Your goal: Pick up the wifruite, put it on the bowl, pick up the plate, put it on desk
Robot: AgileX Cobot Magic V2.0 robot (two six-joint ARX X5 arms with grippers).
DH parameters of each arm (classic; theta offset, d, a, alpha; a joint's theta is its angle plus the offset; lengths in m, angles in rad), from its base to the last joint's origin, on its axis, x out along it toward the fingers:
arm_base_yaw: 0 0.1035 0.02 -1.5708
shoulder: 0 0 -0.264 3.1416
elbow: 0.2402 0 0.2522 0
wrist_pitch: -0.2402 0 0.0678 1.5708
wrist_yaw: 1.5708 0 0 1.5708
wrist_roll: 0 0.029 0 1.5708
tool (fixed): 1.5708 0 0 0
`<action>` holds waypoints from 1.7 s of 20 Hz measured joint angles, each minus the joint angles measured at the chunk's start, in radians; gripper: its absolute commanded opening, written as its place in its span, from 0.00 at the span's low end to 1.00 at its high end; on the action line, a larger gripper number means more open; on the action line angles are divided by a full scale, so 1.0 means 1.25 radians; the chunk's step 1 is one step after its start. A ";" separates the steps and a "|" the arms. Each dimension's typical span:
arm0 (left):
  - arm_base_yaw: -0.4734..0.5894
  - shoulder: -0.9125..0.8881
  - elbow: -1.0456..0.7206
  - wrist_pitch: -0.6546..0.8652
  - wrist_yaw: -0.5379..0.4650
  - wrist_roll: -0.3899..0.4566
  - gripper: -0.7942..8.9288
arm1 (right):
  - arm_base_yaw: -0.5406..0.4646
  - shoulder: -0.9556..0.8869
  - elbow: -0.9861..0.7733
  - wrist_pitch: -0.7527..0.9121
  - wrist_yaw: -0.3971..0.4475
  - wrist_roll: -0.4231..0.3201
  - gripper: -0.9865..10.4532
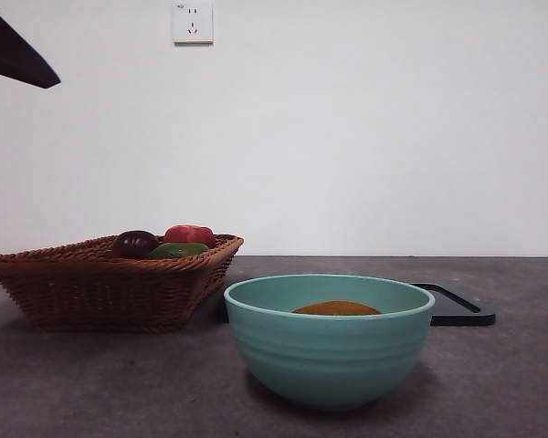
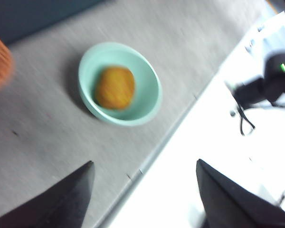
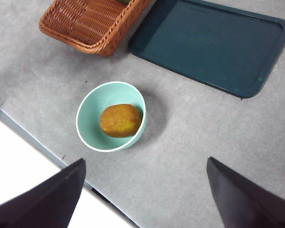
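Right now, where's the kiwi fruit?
The kiwi fruit lies inside the teal bowl on the desk, in front of the wicker basket and the black tray.

I see teal-green ridged bowl [image 1: 329, 342] upright on dark grey speckled desk [image 1: 511, 383], pale rim, brown-orange oval kiwifruit [image 3: 120, 120] lying on its side inside bowl, only its top showing over rim from the front

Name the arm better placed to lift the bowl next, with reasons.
Probably right: its open gripper looks down at a slant over the bowl holding the kiwi. The left gripper, also open, hangs over the desk edge.
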 measured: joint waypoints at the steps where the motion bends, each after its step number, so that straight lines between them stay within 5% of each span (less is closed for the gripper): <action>1: -0.002 -0.001 0.000 -0.001 0.000 0.002 0.43 | 0.000 0.004 0.000 0.000 0.000 0.000 0.44; 16: -0.007 -0.001 0.000 0.010 0.000 0.004 0.43 | 0.065 0.108 0.000 0.016 -0.015 0.063 0.44; 26: -0.007 -0.001 0.000 0.024 0.000 0.004 0.43 | 0.258 0.313 -0.192 0.394 0.148 0.152 0.40; 34: -0.007 -0.001 0.000 0.032 0.000 0.004 0.43 | 0.336 0.469 -0.201 0.541 0.235 0.161 0.32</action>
